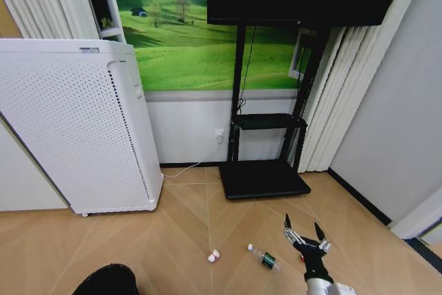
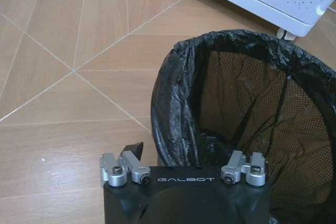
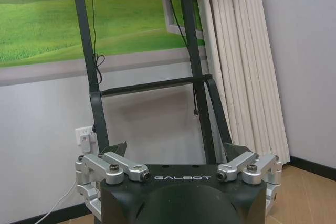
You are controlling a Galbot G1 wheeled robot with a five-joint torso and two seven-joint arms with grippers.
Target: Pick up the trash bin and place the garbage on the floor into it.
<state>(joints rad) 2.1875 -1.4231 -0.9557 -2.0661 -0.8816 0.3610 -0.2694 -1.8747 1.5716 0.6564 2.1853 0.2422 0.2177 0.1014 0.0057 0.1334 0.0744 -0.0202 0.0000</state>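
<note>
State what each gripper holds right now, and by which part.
Left gripper sits at the trash bin rim, one finger inside, one outside; a firm clamp cannot be confirmed. Right gripper is open above the floor, holding nothing.

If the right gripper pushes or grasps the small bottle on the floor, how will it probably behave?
The bottle lies on its side on the smooth wood floor, so a push would likely roll it. It looks small and clear, probably light. Its round body may slip between the open fingers of the right gripper unless squeezed across its width.
</note>
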